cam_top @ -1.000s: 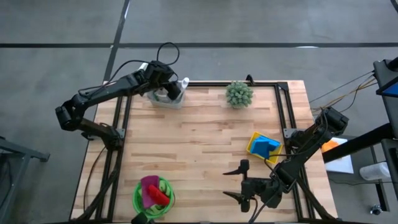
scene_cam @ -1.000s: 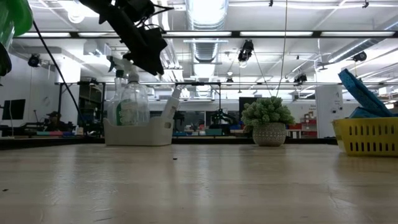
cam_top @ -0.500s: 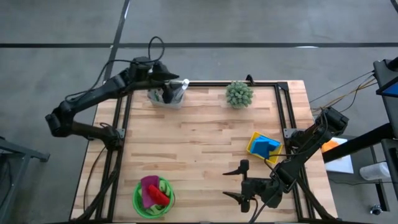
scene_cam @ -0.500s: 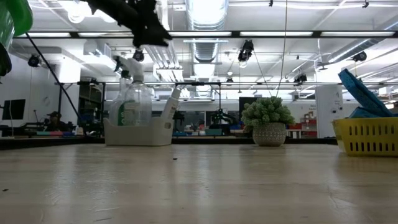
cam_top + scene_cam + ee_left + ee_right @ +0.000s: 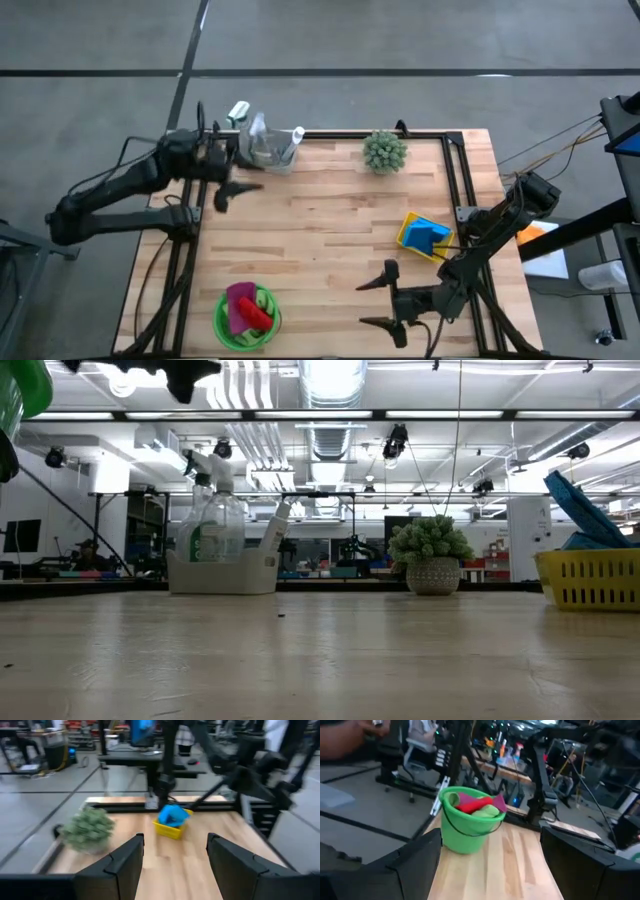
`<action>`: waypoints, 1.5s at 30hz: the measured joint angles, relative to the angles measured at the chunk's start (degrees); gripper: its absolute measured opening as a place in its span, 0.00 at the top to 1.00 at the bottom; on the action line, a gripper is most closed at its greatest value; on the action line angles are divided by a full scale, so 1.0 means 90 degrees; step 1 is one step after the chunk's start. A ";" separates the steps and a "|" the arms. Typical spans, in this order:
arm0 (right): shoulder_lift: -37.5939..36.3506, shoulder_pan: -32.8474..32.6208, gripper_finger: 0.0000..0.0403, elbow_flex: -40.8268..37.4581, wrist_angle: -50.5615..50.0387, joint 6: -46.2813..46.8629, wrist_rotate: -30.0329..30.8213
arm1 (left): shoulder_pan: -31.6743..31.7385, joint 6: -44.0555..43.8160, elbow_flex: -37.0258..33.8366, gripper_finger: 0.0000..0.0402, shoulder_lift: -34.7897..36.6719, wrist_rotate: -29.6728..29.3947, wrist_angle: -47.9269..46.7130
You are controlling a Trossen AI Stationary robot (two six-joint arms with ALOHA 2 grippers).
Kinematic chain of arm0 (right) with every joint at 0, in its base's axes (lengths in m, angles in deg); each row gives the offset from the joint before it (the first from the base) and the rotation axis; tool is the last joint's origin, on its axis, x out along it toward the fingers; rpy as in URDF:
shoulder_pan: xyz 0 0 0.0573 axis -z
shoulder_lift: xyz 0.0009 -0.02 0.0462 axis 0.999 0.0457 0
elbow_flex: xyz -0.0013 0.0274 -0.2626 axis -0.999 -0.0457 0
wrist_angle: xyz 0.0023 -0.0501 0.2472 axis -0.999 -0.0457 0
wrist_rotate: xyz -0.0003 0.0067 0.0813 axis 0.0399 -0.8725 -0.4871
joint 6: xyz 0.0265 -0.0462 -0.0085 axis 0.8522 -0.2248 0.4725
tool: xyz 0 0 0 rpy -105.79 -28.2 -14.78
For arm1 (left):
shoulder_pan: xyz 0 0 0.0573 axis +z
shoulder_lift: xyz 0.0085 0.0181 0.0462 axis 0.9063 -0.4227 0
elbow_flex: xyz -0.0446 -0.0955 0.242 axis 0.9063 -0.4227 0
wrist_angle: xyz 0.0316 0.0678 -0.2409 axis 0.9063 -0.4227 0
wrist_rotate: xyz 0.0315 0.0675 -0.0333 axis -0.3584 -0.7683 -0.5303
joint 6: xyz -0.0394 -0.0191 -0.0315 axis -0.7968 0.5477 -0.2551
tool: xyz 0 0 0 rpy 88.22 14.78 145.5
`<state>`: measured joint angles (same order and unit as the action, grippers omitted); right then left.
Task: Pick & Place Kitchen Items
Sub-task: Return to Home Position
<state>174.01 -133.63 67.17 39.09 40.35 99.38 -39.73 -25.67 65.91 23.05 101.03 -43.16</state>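
sorting looked done: spray bottles and white bottle stood in the grey bin, sponges in the yellow basket, cloths in the green bucket. the left gripper and right gripper hung released, empty. the sponge count was hidden.

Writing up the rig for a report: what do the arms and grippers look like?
The left arm and right arm are dark, near-black jointed links with thin dark cables trailing alongside. The left gripper and right gripper each end in two dark, angular fingers. No markings are legible.
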 joint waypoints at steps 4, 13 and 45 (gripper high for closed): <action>-0.0165 0.0030 0.17 -0.0417 0.0284 0.0035 -0.0141 | -0.0458 -0.0198 -0.1087 0.45 0.1037 -0.0001 0.0202; -0.2259 0.0025 0.17 -0.1498 -0.0839 0.0760 -0.0302 | -0.0856 -0.0483 -0.2753 0.45 0.2850 0.0017 0.0407; -0.7503 0.0052 0.17 -0.4550 -0.1152 0.1241 -0.2913 | -0.0856 -0.1444 -0.4771 0.46 0.3396 0.1320 0.2964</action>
<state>106.48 -133.16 26.22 28.72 51.52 73.16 -47.43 -38.67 22.97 53.62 112.92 -16.48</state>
